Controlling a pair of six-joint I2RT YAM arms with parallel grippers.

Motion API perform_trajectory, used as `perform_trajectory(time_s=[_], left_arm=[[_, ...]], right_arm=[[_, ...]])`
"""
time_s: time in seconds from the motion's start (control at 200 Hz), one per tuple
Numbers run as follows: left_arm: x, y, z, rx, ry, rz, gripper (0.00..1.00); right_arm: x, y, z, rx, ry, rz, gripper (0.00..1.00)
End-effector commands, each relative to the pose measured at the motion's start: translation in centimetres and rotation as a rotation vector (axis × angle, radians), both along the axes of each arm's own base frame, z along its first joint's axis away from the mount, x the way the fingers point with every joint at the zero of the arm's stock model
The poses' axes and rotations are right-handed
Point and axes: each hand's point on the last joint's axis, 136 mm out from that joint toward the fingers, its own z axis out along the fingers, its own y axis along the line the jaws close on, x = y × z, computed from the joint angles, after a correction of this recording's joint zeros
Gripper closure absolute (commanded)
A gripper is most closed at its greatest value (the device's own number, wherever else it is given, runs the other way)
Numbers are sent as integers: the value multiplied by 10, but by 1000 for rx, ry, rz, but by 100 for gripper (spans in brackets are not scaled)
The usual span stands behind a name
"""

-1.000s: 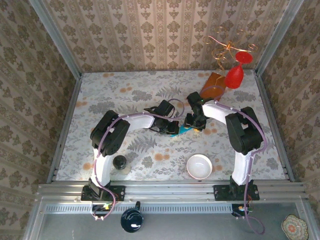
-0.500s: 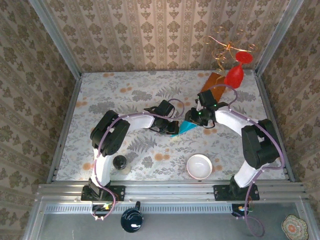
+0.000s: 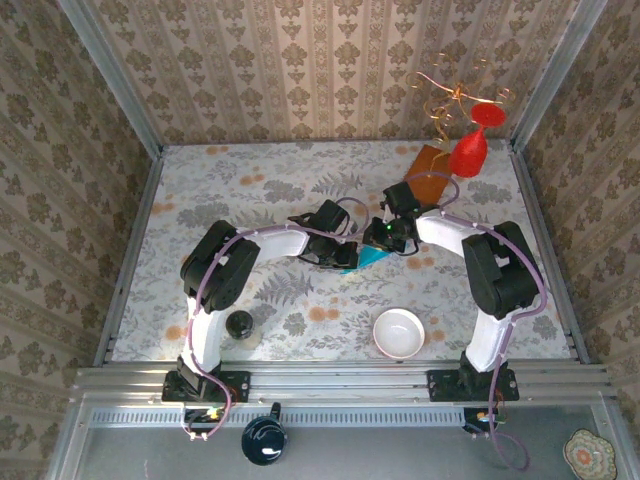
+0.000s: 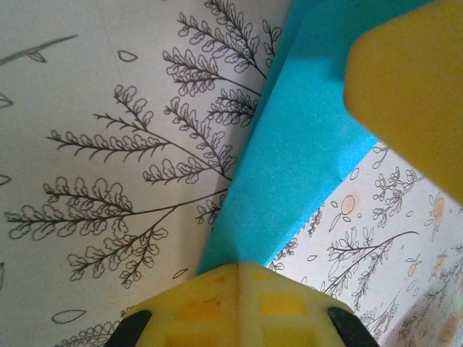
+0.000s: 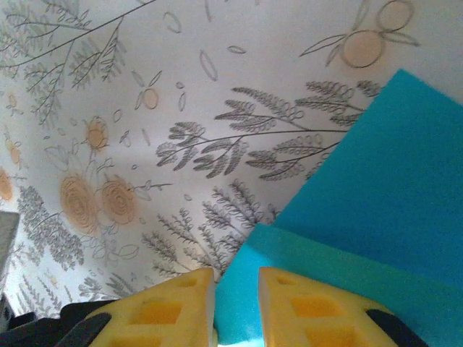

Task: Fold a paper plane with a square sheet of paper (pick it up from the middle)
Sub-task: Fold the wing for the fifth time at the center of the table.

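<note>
Teal, the square sheet of paper (image 3: 373, 256) lies at the centre of the top view, its long axis slanting up-right. Our left gripper (image 4: 239, 275) is closed on its narrow tip. Our right gripper (image 5: 236, 282) straddles its raised edge, jaws slightly apart.

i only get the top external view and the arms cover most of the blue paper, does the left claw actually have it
observer: Yes. In the left wrist view the left claw is shut on the teal paper, which fans out from between its yellow fingers.
operator: and the right claw
observer: The right claw has its jaws a little apart, with a corner of the paper in the gap.
operator: is the paper one flat sheet
observer: No. The right wrist view shows folded layers, one lying over another.
</note>
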Motion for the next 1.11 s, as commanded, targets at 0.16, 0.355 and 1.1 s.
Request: perform_trajectory(time_s=[0.16, 0.355, 1.1], left_arm=[[-10, 21, -24, 99, 67, 30, 100], [-12, 23, -26, 105, 74, 33, 100], [11, -10, 49, -115, -78, -4, 97]], right_arm=[[-6, -27, -23, -94, 42, -79, 75], [-9, -35, -33, -107, 54, -103, 75], [-15, -8, -47, 104, -18, 84, 85]])
